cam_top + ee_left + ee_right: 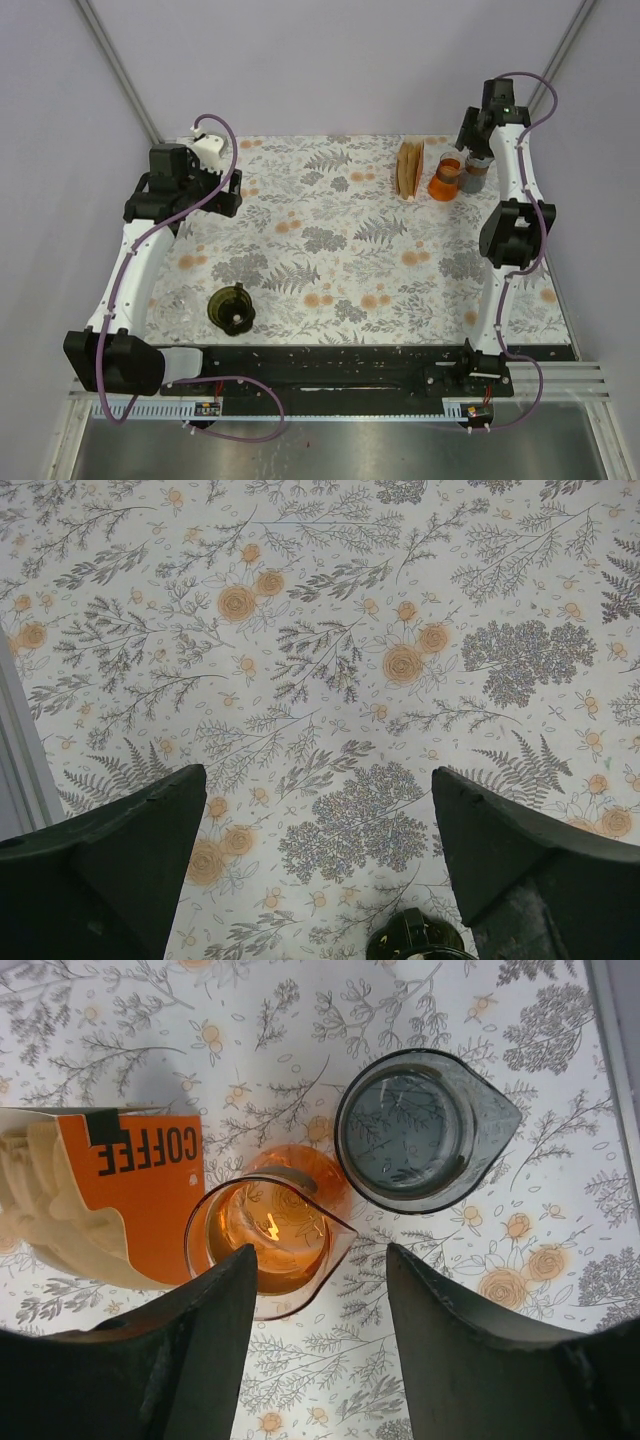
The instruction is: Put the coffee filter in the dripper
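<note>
Beige coffee filters [50, 1200] stand in an orange sleeve marked COFFEE [150, 1195]; from above the pack [410, 168] is at the back right. The dark green dripper [232, 307] sits near the front left, and its edge [415, 938] shows at the bottom of the left wrist view. My right gripper [320, 1260] hangs open above the cloth, just right of the pack, its left finger over the rim of an orange cup. It holds nothing. From above, this gripper [472, 155] is at the back right. My left gripper [318, 775] is wide open over bare cloth at the back left [228, 190].
An orange spouted cup [268, 1232] and a grey spouted cup [420, 1128] stand side by side right of the filter pack. The flowered cloth [340, 250] covers the table. The walls close in at the back and on both sides.
</note>
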### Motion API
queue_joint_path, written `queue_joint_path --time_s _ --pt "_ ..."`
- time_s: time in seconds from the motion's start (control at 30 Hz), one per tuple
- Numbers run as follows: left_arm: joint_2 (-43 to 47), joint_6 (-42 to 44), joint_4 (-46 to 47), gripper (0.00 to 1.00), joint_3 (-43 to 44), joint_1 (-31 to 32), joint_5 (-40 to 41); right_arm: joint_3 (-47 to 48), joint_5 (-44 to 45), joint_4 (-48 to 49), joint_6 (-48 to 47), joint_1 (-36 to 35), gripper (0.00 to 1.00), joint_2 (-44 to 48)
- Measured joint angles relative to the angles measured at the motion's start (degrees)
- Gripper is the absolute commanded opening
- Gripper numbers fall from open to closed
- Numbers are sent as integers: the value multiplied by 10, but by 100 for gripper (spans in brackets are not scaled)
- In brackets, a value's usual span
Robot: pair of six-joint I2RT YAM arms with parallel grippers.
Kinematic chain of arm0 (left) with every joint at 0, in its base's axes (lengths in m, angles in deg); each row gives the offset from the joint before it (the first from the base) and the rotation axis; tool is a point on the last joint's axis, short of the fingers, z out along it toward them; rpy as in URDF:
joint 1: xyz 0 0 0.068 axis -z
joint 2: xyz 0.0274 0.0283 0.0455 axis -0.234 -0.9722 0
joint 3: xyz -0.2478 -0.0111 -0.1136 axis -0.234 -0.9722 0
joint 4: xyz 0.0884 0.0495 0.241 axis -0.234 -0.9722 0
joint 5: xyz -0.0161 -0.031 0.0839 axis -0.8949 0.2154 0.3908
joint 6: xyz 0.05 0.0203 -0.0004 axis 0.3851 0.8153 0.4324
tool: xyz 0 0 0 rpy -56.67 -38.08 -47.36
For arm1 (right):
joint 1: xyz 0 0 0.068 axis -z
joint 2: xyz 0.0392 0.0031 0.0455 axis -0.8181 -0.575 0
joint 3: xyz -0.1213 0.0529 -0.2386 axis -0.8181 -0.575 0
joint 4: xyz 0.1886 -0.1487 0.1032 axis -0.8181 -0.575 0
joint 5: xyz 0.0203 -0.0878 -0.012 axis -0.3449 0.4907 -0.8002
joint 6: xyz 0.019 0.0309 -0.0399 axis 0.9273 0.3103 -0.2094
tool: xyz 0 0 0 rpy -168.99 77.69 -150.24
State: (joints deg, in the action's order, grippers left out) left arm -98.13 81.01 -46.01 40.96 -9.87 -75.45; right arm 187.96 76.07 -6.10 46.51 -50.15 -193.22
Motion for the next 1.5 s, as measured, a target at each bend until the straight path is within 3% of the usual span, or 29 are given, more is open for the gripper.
queue_joint_path --time_s 0.37,0.57,0.8,1.1,1.23,1.5 --pt "-5 -2 -14 99 0 0 0 27 0 -38 14 0 47 -55" --pt "-7 -2 -18 99 0 0 0 15 -1 -37 15 0 45 -56" --pt "-7 -2 -23 99 0 0 -1 15 -6 -37 18 0 31 -56" --pt "-7 -2 -23 99 0 0 -1 15 -17 -36 24 0 38 -58" --pt "-7 -2 -24 99 0 0 -1 15 -21 -36 27 0 36 -70" --pt "-7 -2 -25 99 0 0 -2 12 -32 -36 33 0 16 -81"
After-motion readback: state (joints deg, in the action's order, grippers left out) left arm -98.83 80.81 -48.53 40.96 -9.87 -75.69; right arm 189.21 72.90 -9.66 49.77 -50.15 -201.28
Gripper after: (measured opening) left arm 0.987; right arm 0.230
